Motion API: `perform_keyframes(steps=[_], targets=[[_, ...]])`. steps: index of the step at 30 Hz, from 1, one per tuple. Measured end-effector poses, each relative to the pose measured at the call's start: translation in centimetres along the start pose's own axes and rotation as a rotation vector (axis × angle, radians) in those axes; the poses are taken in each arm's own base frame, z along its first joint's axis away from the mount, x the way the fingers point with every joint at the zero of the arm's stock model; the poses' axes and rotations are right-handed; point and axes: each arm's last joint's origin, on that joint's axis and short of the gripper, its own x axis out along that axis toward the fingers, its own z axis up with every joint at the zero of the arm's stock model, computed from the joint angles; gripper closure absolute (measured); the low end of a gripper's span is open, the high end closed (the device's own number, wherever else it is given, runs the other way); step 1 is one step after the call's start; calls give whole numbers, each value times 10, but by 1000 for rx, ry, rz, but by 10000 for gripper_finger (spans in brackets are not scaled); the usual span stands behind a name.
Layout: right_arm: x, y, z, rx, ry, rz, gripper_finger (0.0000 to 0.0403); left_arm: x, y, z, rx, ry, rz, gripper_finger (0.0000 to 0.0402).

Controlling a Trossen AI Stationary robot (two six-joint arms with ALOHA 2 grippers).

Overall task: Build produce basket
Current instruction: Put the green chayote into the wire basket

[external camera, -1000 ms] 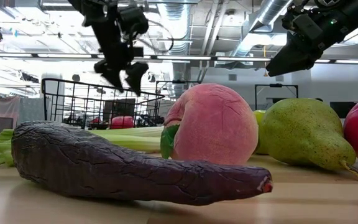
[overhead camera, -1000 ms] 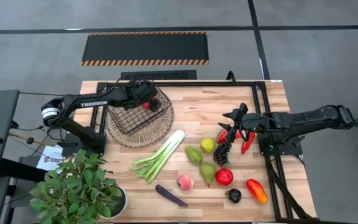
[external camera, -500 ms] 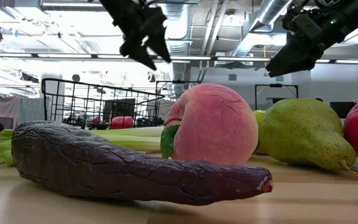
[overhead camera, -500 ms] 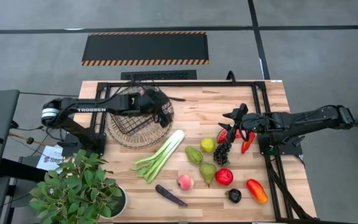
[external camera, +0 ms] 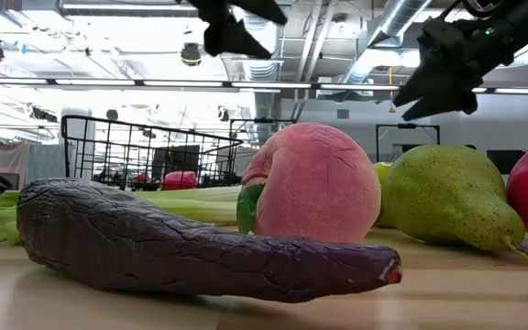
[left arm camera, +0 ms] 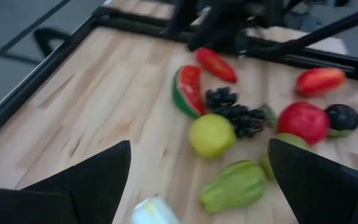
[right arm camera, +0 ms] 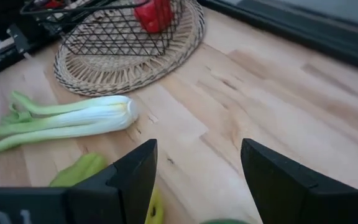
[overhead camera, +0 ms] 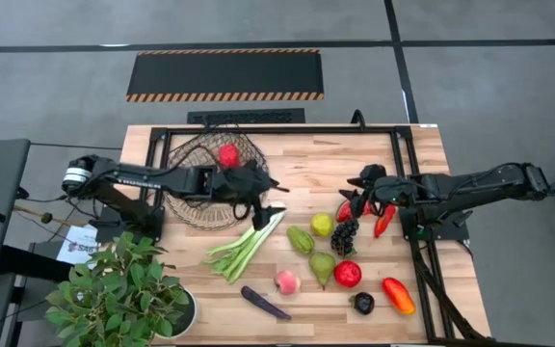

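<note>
Bench [overhead camera: 316, 164] carries everything. Basket [overhead camera: 200, 188] sits on a woven mat [right arm camera: 166, 56] at the bench's left rear, with one red pepper [overhead camera: 228, 155] already inside — nothing else in it that I can see. The rest of the produce is out on the wood: leek [overhead camera: 249, 241] lies just beside the mat, tips toward the front. To its right is the cluster — chayote [overhead camera: 301, 239], yellow-green fruit [overhead camera: 322, 225], grapes [overhead camera: 344, 234], watermelon slice [left arm camera: 188, 90], chilli [overhead camera: 384, 220]. Nearer the front edge: pear [overhead camera: 321, 267], red apple [overhead camera: 348, 274], peach [overhead camera: 286, 282], aubergine [overhead camera: 264, 303], orange pepper [overhead camera: 398, 295] and a small dark fruit [overhead camera: 362, 303].

Left gripper [overhead camera: 266, 200] hangs above the white end of the leek, jaws spread wide, holding nothing. Right gripper [overhead camera: 362, 186] hovers above the bench just behind the watermelon slice and chilli, jaws also apart and empty.

My read: we're between placements — one item loaded, left arm set up for the next pick. Chayote is the likely target. Next move needs a descent onto the chayote with the jaws straddling it across its width, then a lift high enough to clear the basket rim.
</note>
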Motion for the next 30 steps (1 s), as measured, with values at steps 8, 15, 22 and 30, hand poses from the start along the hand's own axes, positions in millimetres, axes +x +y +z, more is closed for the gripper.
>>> perform_keyframes(steps=[8, 15, 22, 30], targets=[[-1, 0, -4, 18, 56, 27, 148, 16, -33, -8, 131, -35, -97, 38], [1, 2, -5, -38, 61, 25, 148, 69, -31, -33, 237, 48, -181, 38], [4, 3, -8, -53, 79, 20, 148, 111, -33, -61, 329, 94, -361, 38], [11, 10, -16, -92, 130, 16, 148, 137, -32, -86, 446, 137, -357, 38]])
